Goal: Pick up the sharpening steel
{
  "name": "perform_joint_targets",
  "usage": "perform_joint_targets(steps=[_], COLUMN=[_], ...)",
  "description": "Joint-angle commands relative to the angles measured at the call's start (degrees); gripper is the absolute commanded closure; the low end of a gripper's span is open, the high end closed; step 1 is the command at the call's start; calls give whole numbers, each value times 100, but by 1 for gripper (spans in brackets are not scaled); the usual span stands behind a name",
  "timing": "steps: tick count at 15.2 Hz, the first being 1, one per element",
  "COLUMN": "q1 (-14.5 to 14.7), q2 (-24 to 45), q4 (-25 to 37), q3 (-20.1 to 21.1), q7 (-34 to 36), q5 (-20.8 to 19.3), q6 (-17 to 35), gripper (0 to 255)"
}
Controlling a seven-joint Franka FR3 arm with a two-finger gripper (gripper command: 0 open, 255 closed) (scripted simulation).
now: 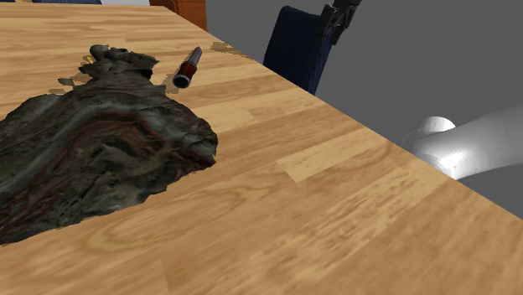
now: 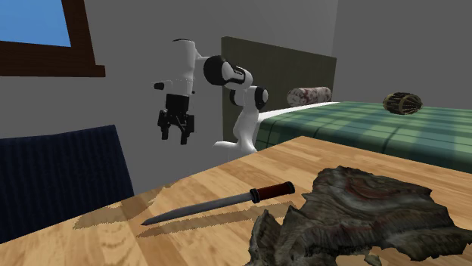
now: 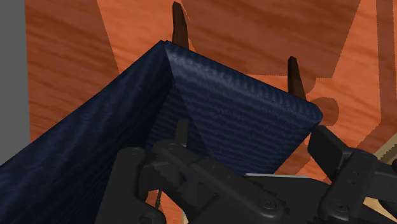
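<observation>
The sharpening steel [image 1: 189,67] lies flat on the wooden table [image 1: 318,201], beside a dark crumpled mass. It has a grey rod [image 2: 200,208] and a reddish-brown handle [image 2: 274,190]. My black gripper [image 2: 175,134] hangs in the air beyond the table's edge, well above and apart from the steel, fingers apart and holding nothing. In the shoulder view the gripper [image 1: 339,18] shows at the top edge, over the blue chair. Between the fingers of the gripper [image 3: 251,137] the wrist view shows the chair's back.
A large dark mottled crumpled mass [image 1: 92,151] covers much of the table next to the steel [image 2: 363,215]. A dark blue chair [image 1: 297,46] stands at the table's edge [image 2: 60,177]. A green plaid bed [image 2: 363,121] lies behind the arm.
</observation>
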Motion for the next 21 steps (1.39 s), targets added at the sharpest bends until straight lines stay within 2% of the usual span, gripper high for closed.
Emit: perform_joint_targets(steps=[1, 6, 11, 16, 21], q1=[0, -49, -133, -259, -339], q2=[0, 420, 1109, 2040, 3231], q4=[0, 406, 1089, 2039, 3277], q3=[0, 807, 1551, 2254, 2921], q7=[0, 1312, 2622, 3953, 5354], q5=[0, 380, 676, 814, 698], q6=[0, -273, -527, -793, -1122], gripper=[0, 0, 0, 0, 0])
